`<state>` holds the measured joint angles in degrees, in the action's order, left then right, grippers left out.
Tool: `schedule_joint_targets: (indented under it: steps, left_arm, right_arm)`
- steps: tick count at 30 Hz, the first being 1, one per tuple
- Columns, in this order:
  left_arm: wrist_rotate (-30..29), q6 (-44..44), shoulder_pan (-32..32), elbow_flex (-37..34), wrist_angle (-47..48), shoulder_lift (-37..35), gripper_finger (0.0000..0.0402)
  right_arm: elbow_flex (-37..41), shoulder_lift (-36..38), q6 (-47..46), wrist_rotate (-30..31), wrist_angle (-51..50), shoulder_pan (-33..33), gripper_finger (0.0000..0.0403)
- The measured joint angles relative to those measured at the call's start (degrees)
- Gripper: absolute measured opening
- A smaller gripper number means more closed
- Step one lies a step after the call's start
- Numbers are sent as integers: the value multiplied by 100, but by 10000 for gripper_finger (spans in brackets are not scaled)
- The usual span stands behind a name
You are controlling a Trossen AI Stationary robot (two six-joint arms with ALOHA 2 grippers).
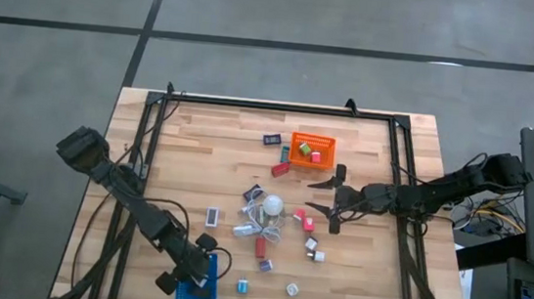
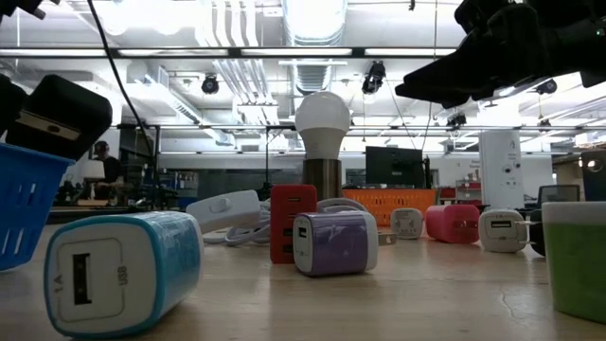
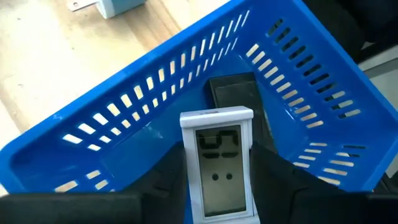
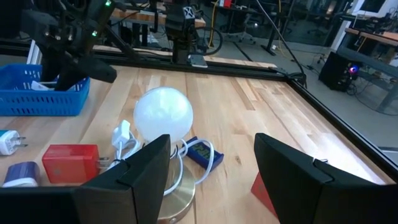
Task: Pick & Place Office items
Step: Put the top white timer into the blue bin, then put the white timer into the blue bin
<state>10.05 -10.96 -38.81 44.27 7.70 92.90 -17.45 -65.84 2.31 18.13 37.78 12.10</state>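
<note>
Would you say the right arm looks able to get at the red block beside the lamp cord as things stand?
Probably yes: the right tool hangs open above the table near the bulb, and the red block lies uncovered, though the white cord runs close beside it.

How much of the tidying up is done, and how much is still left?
Some is done: a few pieces already sit in the orange basket. In hand: the left pincer holds a white-framed item over the blue basket. Left: many office items lie scattered around the white bulb, where the open right pincer hovers.
</note>
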Motion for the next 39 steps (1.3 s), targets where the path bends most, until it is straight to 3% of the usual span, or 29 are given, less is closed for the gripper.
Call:
schedule_joint_targets:
  steps: [6,11,14,25,29,35,37,39]
  left_arm:
    - [71,-226,2,-4,-89,-39,136]
    - [69,-467,2,-4,-184,-39,213]
    - [66,-547,2,-4,-183,-39,237]
    - [-132,-467,2,-2,-310,-393,236]
    - [-1215,-593,2,-34,-340,-1018,237]
    - [-4097,-1896,33,-401,-270,-2060,236]
    - [-4537,-2577,144,-621,-257,-2310,236]
    - [-4591,-3369,359,-849,-245,-2470,236]
  right_arm:
    - [0,0,0,0,-38,0,228]
    - [0,0,-10,-1,-40,0,228]
    - [0,0,-20,-2,-45,0,228]
    - [0,0,-22,-4,-95,1,228]
    - [0,0,-57,-4,-106,0,228]
    - [0,0,-261,-4,-112,2,228]
    - [0,0,-333,-4,-112,2,228]
    - [0,0,-386,-4,-109,2,228]
